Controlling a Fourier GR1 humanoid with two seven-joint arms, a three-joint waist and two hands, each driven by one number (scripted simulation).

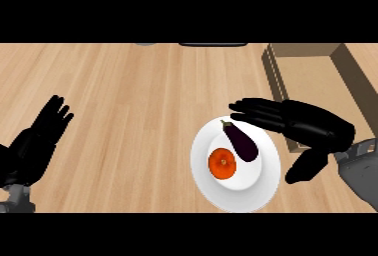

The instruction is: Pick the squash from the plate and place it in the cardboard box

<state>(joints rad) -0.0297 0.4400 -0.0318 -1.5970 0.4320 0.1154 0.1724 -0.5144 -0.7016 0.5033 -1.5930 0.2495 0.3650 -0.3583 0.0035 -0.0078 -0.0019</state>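
On the white plate (244, 192) sat the round orange squash (222, 163), left of the right hand (314, 127) and nearer the robot, a dark aubergine (241, 141) slanting between them; that hand hung open, holding nothing, far closer than the left hand (35, 142), resting open at the view's left

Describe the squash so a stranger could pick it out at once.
Find the white plate on the wooden counter, beside the right hand. The squash is the round orange one on it, not the long dark purple eggplant beside it.
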